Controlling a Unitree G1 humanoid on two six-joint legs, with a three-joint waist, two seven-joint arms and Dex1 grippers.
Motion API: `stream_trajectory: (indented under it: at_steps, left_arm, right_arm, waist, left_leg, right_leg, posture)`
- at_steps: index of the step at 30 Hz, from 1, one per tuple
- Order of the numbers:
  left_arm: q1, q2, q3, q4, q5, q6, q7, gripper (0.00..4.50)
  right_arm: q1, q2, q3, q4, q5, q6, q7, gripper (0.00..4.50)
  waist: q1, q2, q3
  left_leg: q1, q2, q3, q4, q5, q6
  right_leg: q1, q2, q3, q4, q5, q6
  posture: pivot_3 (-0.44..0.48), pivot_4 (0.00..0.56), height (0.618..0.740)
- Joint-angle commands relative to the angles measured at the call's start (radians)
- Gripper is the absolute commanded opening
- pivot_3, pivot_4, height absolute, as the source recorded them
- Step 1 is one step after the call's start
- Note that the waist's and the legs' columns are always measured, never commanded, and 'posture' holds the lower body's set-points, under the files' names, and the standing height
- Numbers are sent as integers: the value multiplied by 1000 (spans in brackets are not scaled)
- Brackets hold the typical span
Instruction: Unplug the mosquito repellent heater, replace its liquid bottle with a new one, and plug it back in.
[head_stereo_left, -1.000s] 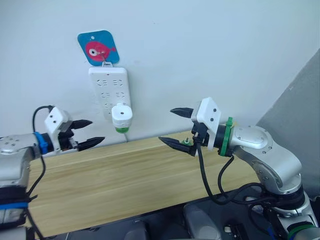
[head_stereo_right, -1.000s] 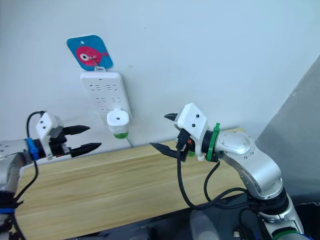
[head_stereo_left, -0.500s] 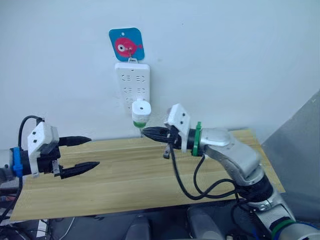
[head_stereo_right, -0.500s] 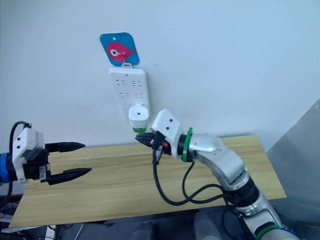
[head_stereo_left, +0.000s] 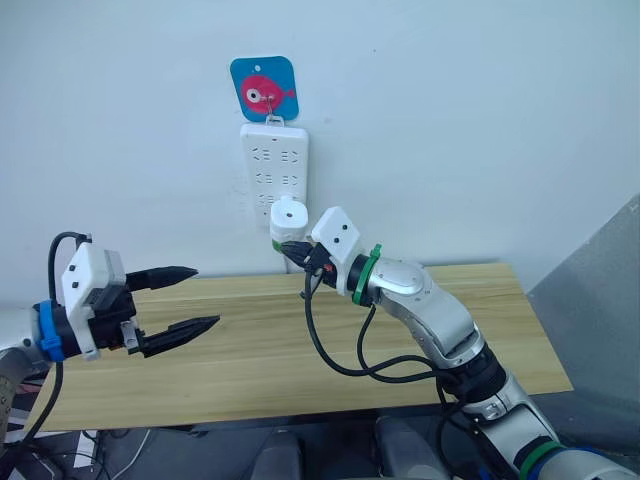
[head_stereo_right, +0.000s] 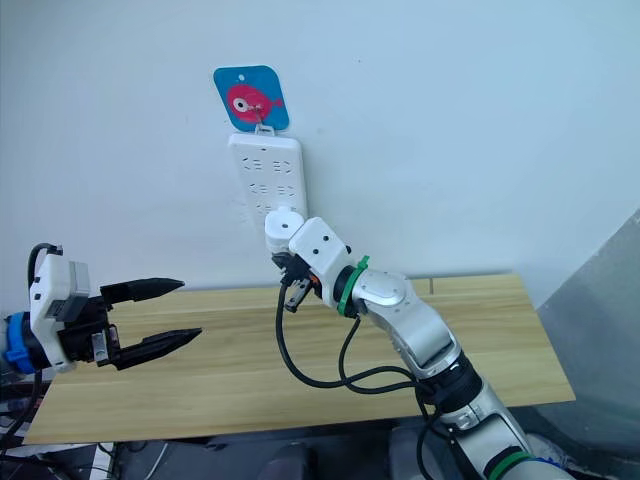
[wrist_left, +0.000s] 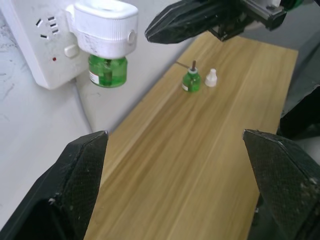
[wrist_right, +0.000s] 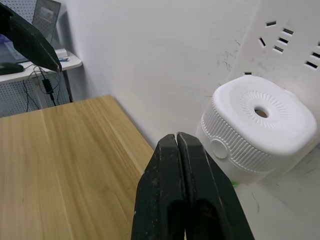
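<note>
one heater (head_stereo_left: 288, 215), one power strip (head_stereo_left: 273, 172), two green bottles: one under heater (wrist_left: 107, 71), one on table (wrist_left: 190, 80); one white cap (wrist_left: 211, 77); one fish sticker (head_stereo_left: 265, 91).

The right arm reaches forward, its right gripper (head_stereo_left: 291, 249) with fingers pressed together. Well apart from it, the left gripper (head_stereo_left: 188, 297) hangs with fingers spread wide, empty.

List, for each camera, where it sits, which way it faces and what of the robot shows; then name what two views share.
Head stereo pair: on the head, looking forward and down at the wooden shelf, the wall's power strip and the mosquito repellent heater; both arms show.
Left wrist: along the open left gripper, toward the heater and a spare green bottle; the right gripper shows too.
Right wrist: along the shut right gripper, beside the heater.
Shared: both wrist views show the heater.
</note>
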Motion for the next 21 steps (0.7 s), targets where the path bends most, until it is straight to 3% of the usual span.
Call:
stream_trajectory:
  at_steps: [1,21]
  left_arm:
    - [0,8,-8,-35,-19,-6,-7,4500]
    - [-62,19,-48,23,-8,-43,-28,4500]
  right_arm:
    - [-18,25,-25,-2,-17,-26,-22,38]
    - [-29,72,-46,48,-87,9,-98,38]
  waist:
    - [0,0,0]
    - [-1,-1,-1]
  left_leg:
    - [0,0,0,0,0,0]
    - [0,0,0,0,0,0]
  right_leg:
    - [0,0,0,0,0,0]
    - [0,0,0,0,0,0]
  posture:
    - [20,86,734]
    - [10,88,734]
